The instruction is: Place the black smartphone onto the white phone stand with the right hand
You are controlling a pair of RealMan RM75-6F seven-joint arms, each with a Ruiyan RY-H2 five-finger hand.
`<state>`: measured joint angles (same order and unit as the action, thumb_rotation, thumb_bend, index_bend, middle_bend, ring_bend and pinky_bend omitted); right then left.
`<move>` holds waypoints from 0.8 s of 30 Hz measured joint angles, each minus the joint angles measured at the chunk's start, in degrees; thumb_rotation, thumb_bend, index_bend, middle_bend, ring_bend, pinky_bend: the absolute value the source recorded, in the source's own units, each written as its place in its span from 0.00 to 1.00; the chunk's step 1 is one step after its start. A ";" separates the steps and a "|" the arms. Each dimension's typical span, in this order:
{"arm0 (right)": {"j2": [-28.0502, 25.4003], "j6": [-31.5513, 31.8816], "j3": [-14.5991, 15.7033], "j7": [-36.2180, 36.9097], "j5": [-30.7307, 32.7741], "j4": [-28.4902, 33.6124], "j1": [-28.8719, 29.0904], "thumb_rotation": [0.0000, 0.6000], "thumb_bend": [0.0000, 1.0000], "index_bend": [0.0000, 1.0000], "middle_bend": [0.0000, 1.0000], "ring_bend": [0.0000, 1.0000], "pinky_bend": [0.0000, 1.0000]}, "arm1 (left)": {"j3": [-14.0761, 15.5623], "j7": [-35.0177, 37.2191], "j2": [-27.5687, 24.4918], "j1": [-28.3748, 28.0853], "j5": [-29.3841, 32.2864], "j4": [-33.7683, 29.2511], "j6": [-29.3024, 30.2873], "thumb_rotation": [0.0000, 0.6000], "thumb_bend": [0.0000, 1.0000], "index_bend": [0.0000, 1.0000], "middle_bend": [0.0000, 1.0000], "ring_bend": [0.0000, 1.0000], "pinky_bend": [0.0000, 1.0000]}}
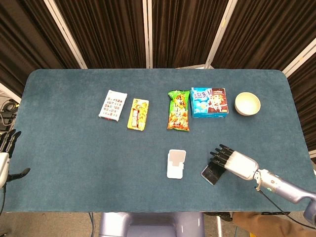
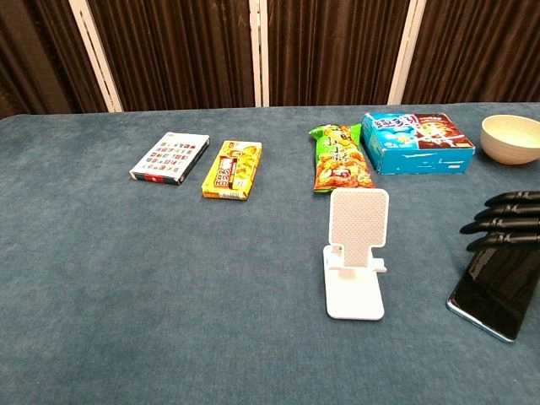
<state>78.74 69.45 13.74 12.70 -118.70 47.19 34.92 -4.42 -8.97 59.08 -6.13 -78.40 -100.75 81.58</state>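
Observation:
The black smartphone (image 1: 211,174) lies flat on the blue table, right of the white phone stand (image 1: 176,163). My right hand (image 1: 232,161) reaches in from the right, its dark fingers stretched out and apart above the phone's far end, hiding part of it; it holds nothing. In the chest view the fingertips (image 2: 504,221) hover just beyond the phone (image 2: 496,294), and the stand (image 2: 356,253) stands upright with its rest empty. Whether the fingers touch the phone is unclear. My left hand (image 1: 5,154) hangs off the table's left edge, fingers spread and empty.
Along the far half of the table lie a white patterned box (image 1: 113,105), a yellow snack pack (image 1: 138,114), a green snack bag (image 1: 178,110), a blue box (image 1: 209,102) and a cream bowl (image 1: 247,103).

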 measured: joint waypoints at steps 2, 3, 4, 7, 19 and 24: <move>0.71 0.27 0.33 0.15 -0.29 -0.99 0.38 1.00 0.01 0.09 0.06 0.00 0.00 | -0.12 -0.18 0.10 -0.14 0.64 0.08 -0.36 1.00 0.00 0.00 0.00 0.00 0.00; 1.17 0.62 0.47 0.12 -0.47 -1.68 0.59 1.00 0.01 0.09 0.06 0.00 0.00 | -0.15 -0.28 0.15 -0.22 0.86 0.12 -0.56 1.00 0.00 0.00 0.00 0.00 0.00; 1.53 0.91 0.57 0.11 -0.57 -2.21 0.76 1.00 0.01 0.09 0.07 0.00 0.00 | -0.18 -0.42 0.20 -0.29 1.00 0.17 -0.68 1.00 0.00 0.00 0.00 0.00 0.00; 2.66 1.83 0.91 0.59 -0.61 -3.68 1.30 1.00 0.01 0.09 0.07 0.00 0.00 | -0.24 -0.76 0.39 -0.44 1.37 0.29 -0.84 1.00 0.00 0.00 0.00 0.00 0.00; 4.70 1.02 3.13 0.64 -0.47 -5.12 3.03 1.00 0.01 0.09 0.07 0.00 0.00 | -0.15 -1.70 0.85 -0.85 1.99 0.38 -1.29 1.00 0.00 0.00 0.00 0.00 0.00; 5.12 0.70 3.74 -0.01 -0.20 -4.89 3.60 1.00 0.01 0.10 0.08 0.00 0.00 | -0.06 -1.86 0.94 -0.91 1.97 0.42 -1.29 1.00 0.00 0.00 0.00 0.00 0.00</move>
<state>83.86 70.14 17.48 12.69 -118.90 42.30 38.52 -4.49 -10.83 60.02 -7.04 -76.43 -100.33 80.29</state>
